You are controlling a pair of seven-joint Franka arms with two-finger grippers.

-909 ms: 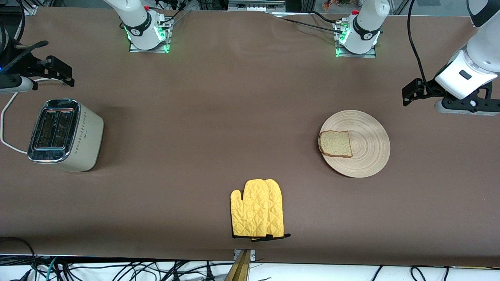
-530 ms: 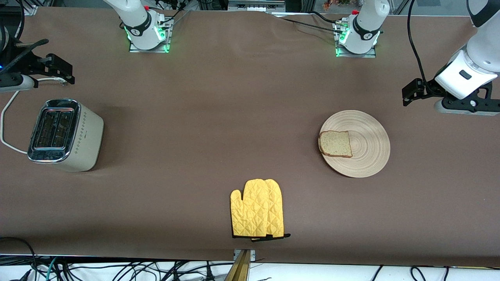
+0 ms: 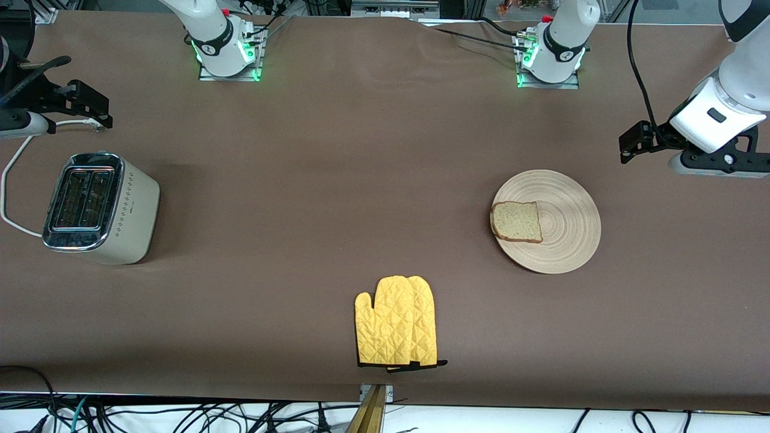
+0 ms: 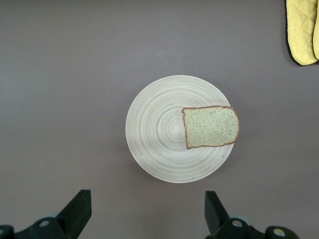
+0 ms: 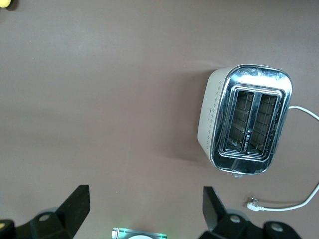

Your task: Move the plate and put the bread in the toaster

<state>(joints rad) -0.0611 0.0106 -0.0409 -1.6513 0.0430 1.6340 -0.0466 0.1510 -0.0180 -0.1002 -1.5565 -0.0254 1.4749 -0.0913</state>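
Note:
The wooden plate (image 3: pixel 559 231) lies toward the left arm's end of the table. The bread (image 3: pixel 516 221) lies flat on the plate's edge that faces the right arm's end, slightly over the rim. The left wrist view shows both from above, the plate (image 4: pixel 159 134) and the bread (image 4: pixel 210 127). The toaster (image 3: pixel 99 207) stands at the right arm's end, its slots empty, and shows in the right wrist view (image 5: pixel 246 127). My left gripper (image 3: pixel 719 163) hangs open and empty high over the table beside the plate (image 4: pixel 147 206). My right gripper (image 3: pixel 18 123) hangs open and empty over the table beside the toaster (image 5: pixel 145 201).
A yellow oven mitt (image 3: pixel 396 329) lies mid-table, nearer to the front camera than the plate. The toaster's white cord (image 3: pixel 12 174) loops on the cloth, its plug end loose (image 5: pixel 279 205). The right arm's base (image 3: pixel 225 51) and the left arm's base (image 3: pixel 550 57) stand along the table's back edge.
My right gripper has drifted slightly toward the robots' bases. The left arm, plate, bread and toaster have not moved.

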